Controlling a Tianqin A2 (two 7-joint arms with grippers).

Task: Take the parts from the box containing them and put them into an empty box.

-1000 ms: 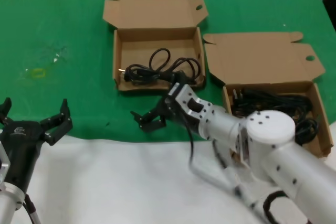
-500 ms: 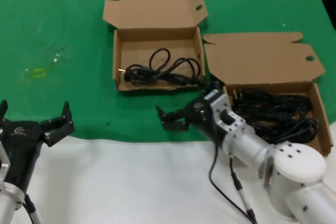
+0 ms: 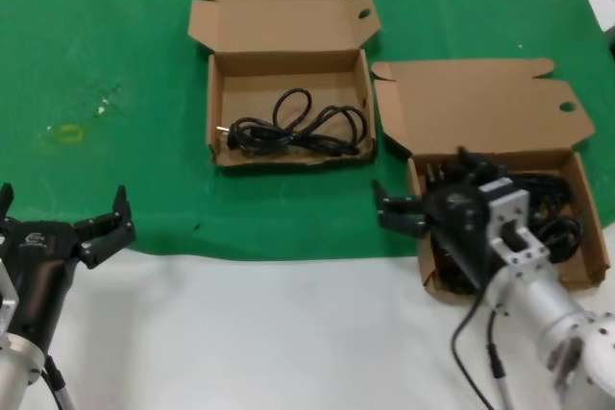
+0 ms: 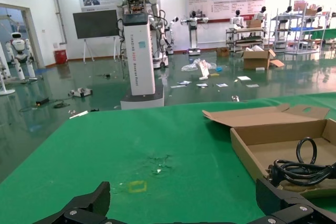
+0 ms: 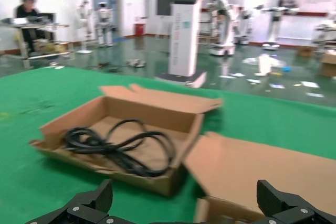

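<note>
a: cords first. where are they, and where are your grippers?

b: most of the parts [image 3: 538, 201] lie tangled in the full box [image 3: 588, 228], on your robot's right. one coiled cord [image 3: 293, 130] already sits in the receiving box [image 3: 219, 112], farther off and to the left, on the green table cover [image 3: 115, 64]. your right gripper [image 3: 430, 201] hovers over the far left corner of the full box, fingers spread wide, holding nothing. your left gripper [image 3: 63, 226] waits at the near left edge of the table, also spread and empty.

a: what could go wrong from here?

b: the cords overlap each other, so i judge a blind pinch may lift two at once, or drag a loop that snags on the box wall and tips the light cardboard. the open lid [image 3: 476, 108] of the full box leans close beside the receiving box, and a trailing plug could catch on it during the carry.

a: what can't you make out?

b: the right arm covers the left part of the full box, so you cannot count the cords there. the right wrist view shows the fingertips, the full box's open lid and the receiving box beyond.
</note>
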